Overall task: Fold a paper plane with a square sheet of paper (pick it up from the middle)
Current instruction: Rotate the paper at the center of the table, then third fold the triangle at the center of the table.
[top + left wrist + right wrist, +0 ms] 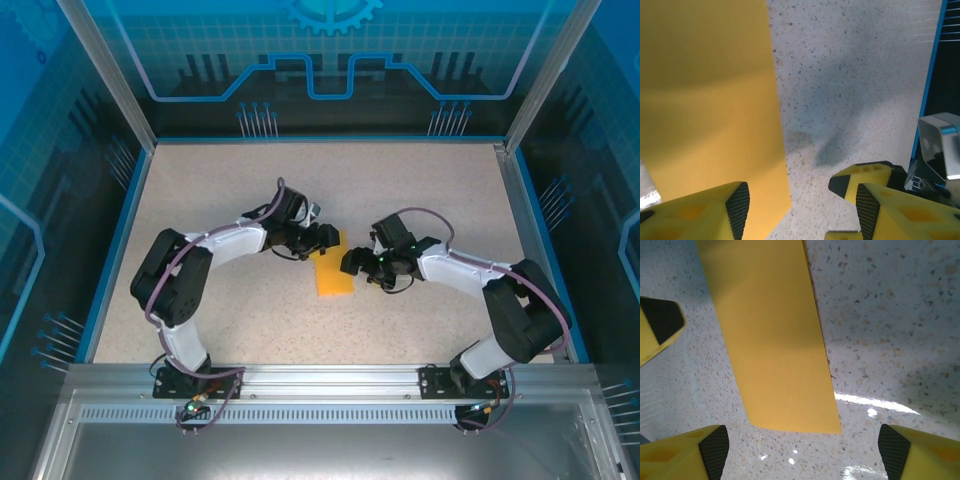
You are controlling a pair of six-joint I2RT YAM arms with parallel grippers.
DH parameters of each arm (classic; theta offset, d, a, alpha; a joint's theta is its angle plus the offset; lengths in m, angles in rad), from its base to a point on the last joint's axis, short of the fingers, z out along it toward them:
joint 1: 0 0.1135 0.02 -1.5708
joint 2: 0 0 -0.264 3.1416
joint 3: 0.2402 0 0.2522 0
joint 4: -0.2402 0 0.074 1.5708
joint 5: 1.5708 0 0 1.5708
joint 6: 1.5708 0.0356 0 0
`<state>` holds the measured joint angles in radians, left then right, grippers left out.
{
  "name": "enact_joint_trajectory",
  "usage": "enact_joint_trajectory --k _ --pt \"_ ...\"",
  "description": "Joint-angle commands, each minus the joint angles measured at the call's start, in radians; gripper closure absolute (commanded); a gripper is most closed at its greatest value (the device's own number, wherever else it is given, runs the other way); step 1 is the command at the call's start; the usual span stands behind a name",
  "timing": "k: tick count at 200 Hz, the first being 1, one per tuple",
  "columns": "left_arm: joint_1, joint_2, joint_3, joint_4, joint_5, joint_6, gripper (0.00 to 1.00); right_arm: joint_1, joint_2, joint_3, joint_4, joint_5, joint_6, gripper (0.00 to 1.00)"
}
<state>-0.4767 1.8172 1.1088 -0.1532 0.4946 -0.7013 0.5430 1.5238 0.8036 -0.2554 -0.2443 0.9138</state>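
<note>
Jaws stand apart, empty: left gripper [801, 206] straddles a long edge of the paper [705, 100] in the middle of the worktop [450, 200], right gripper [800, 447] its short end

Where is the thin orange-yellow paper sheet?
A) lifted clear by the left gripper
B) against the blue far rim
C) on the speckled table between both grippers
C: the paper sheet lies on the speckled table, left gripper and right gripper flanking it.

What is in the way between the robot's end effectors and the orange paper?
Nothing visible. The paper lies flat on the table; the left end effector and right end effector hang open just above it.
</note>
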Motion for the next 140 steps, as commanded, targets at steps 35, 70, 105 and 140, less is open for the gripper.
enact_joint_trajectory --k 35,70,105,140 --pt "-0.003 0.089 0.038 -0.125 -0.084 0.005 0.40 -0.011 0.013 -0.010 0.030 -0.053 0.025 0.20" --pt "-0.003 0.106 0.036 -0.155 -0.126 0.005 0.40 0.000 0.045 0.008 0.017 -0.073 0.030 0.22" --pt "-0.003 0.121 0.027 -0.158 -0.133 0.000 0.40 0.026 0.090 0.036 0.000 -0.090 0.024 0.23" --pt "-0.003 0.122 0.022 -0.156 -0.134 -0.001 0.40 0.047 0.132 0.058 0.009 -0.116 0.022 0.24"
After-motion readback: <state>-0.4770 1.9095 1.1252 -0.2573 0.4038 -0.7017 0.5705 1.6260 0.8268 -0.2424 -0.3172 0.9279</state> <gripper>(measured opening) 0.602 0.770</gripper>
